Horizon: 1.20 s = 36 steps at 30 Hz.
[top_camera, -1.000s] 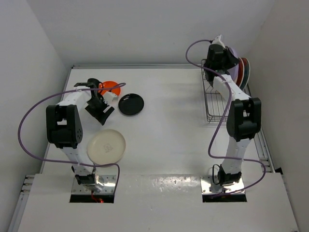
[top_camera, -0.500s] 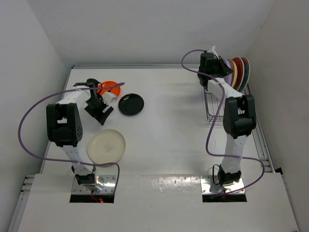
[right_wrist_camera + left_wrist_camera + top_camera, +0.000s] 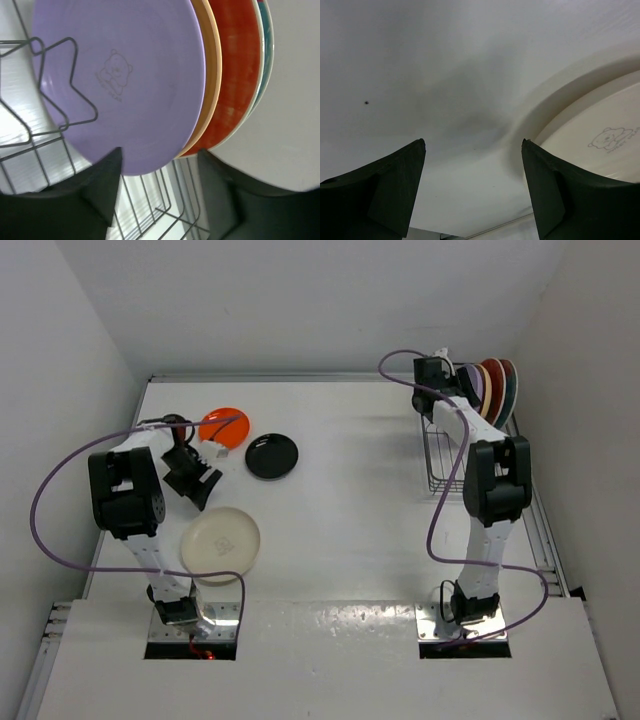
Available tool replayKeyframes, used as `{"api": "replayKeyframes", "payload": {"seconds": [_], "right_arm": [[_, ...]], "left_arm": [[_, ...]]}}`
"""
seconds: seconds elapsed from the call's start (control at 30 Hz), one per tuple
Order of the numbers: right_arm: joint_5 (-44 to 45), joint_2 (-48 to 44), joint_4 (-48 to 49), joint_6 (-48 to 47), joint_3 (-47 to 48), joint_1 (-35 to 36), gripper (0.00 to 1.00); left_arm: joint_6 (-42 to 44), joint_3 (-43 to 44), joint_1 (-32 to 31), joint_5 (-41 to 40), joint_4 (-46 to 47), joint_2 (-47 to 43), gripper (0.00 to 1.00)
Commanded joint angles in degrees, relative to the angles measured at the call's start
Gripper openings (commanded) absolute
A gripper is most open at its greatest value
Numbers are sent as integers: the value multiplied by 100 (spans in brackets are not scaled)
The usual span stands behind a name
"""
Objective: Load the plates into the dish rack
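Top external view, starting far left of the dish rack point(image 3: 443, 455): we see the left gripper point(image 3: 193, 478) low over the surface point(image 3: 350, 510), between the orange plate point(image 3: 221, 425) and the cream plate point(image 3: 220, 544). Its wrist view shows the jaws spread wide with nothing between them, and the cream plate's rim lies just beside one finger. The black plate point(image 3: 272, 456) lies flat, nearer the rack yet well apart from it. At the rack's far end we count four plates standing on edge, packed close: a lavender plate point(image 3: 120, 85), a tan plate point(image 3: 212, 60), a red plate point(image 3: 235, 75) and a teal plate point(image 3: 267, 45) with a pale rim. The right gripper point(image 3: 447, 375) sits by the lavender plate. Its jaws are parted, and the plate's lower rim is just beyond the gap, not pinched.
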Motion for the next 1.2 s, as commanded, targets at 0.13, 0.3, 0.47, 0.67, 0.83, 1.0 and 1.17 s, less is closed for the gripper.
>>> {"api": "replayKeyframes", "payload": {"seconds": [0.13,0.3,0.47,0.67,0.83,1.0,1.17], "right_arm": [[-512,-743,-567,319,473,71,67],[-758,-1243,-690,310,543,185,70],[-908,-1551,-752,214,482,317,71],[-1285,-1938,-874,660,254,344,72],[-2339,-2466,-910,1128,43,230,73],[-3893,-2948,-770,1250,-388,256,78],[-6196,-3205,-462,1601,-827,449,78]], "left_arm": [[626,-28,149,899,-708,-12,80],[925,-28,149,1049,-832,-179,77],[916,-28,149,1022,-762,-179,74],[864,-677,-27,812,-393,-39,59],[732,-748,-79,882,-269,32,19],[670,58,-79,1486,-690,-372,0],[855,1535,-246,2506,-1482,-496,0]]}}
